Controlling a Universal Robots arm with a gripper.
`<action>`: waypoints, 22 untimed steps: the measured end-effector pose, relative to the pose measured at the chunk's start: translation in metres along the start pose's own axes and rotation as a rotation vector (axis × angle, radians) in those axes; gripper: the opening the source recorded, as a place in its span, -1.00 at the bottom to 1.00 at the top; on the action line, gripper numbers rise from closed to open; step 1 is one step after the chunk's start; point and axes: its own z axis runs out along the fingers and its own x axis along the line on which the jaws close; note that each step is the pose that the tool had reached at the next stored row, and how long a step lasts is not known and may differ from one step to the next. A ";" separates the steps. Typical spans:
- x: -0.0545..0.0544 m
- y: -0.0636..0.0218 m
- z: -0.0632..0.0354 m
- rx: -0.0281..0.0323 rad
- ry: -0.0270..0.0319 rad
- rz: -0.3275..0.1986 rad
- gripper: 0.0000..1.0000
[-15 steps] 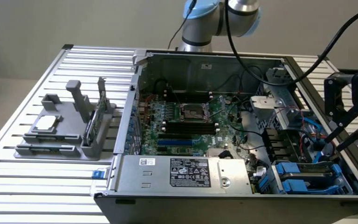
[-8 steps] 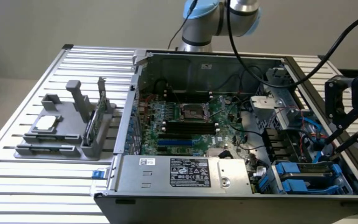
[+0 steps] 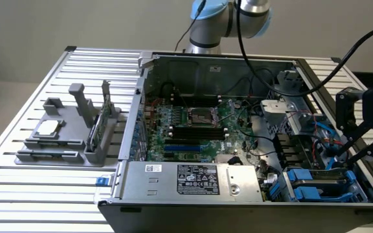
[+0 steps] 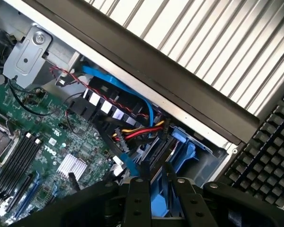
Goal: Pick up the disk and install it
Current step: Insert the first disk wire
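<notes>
Disregard the grey fixture (image 3: 63,141) at the exterior view's left. Mid-case, note the motherboard (image 3: 193,126). At the exterior view's right, locate the disk (image 3: 317,180) in its blue frame at the drive bay, close under the gripper (image 4: 157,189); treat grip state as impossible to tell. Judge snagging likely on the blue cable (image 4: 130,86) and red-yellow wires (image 4: 137,131) beside the bay; jamming, from a tilted frame.

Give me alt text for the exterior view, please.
An open computer case lies on a slatted metal table, and the black gripper hangs near blue drive carriers at the exterior view's right. A grey parts holder sits at its left.
</notes>
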 end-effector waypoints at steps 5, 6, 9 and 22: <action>-0.004 0.0024 0.0090 -0.0009 0.0003 0.013 -0.51; -0.005 0.0031 0.0107 -0.0010 0.0004 0.016 -0.51; -0.008 0.0044 0.0170 -0.0018 0.0009 0.026 -0.51; -0.013 0.0047 0.0194 -0.0123 0.0200 0.029 -0.51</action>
